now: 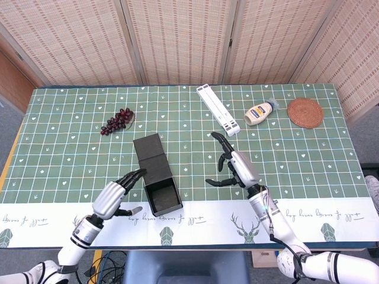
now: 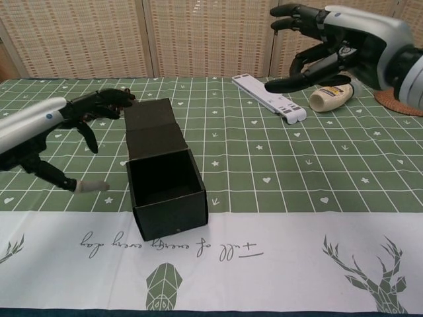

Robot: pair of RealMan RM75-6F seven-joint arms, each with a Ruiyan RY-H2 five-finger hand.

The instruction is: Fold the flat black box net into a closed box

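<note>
The black box [image 1: 163,197] [image 2: 166,192] stands on the table with its top open, and its lid flap [image 1: 150,155] [image 2: 154,127] lies flat behind it. My left hand [image 1: 114,197] [image 2: 78,117] hovers just left of the box with fingers spread, not touching it. Well above and to the right of the box, my right hand [image 1: 235,168] [image 2: 317,41] is raised with fingers apart and holds nothing.
A bunch of dark grapes [image 1: 117,120] lies behind the left hand. A white slatted bar [image 1: 218,109] [image 2: 270,98], a mayonnaise bottle [image 1: 261,112] [image 2: 332,96] and a woven coaster [image 1: 305,112] [image 2: 400,100] sit at the back right. The white tablecloth border [image 2: 264,251] runs along the near edge.
</note>
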